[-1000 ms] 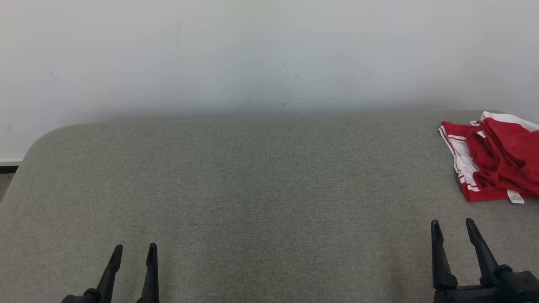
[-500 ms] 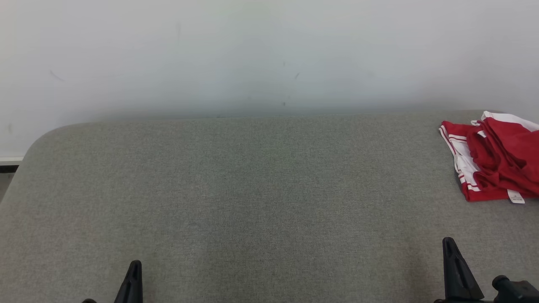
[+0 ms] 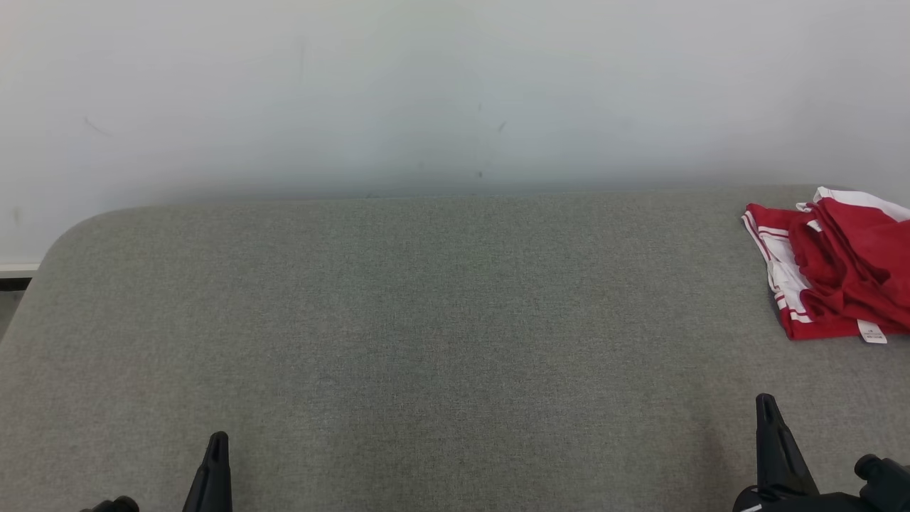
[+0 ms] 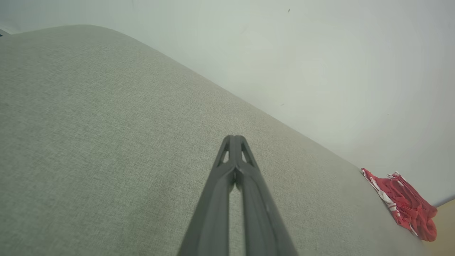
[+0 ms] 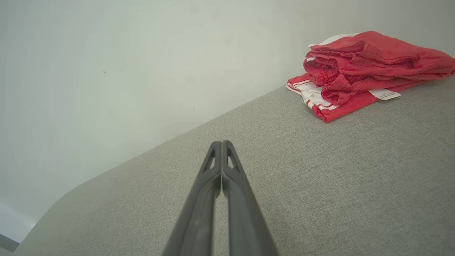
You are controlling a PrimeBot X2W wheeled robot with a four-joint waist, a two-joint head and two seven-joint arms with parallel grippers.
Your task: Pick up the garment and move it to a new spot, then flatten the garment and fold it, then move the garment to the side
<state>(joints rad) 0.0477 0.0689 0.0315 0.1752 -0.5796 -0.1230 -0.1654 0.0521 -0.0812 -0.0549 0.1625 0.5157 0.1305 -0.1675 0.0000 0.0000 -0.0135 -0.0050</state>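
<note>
The garment (image 3: 839,267) is red with white stripes and a small white label, lying bunched in a heap at the far right of the grey fabric table (image 3: 426,320). It also appears in the left wrist view as the garment (image 4: 403,202) and in the right wrist view as the garment (image 5: 362,71). My left gripper (image 3: 215,444) sits at the lower left of the head view, shut with nothing in it, its tips (image 4: 234,138) pressed together. My right gripper (image 3: 766,405) is at the lower right, below the garment and apart from it, also shut and empty (image 5: 221,144).
A plain white wall (image 3: 426,92) stands right behind the table's far edge. The table's left corner (image 3: 67,227) is rounded, with a strip of floor (image 3: 7,299) beyond it. The wide grey cloth surface stretches between the two grippers.
Both grippers have closed from open to shut. Both have also drawn back toward the bottom edge of the head view. The garment has not moved.
</note>
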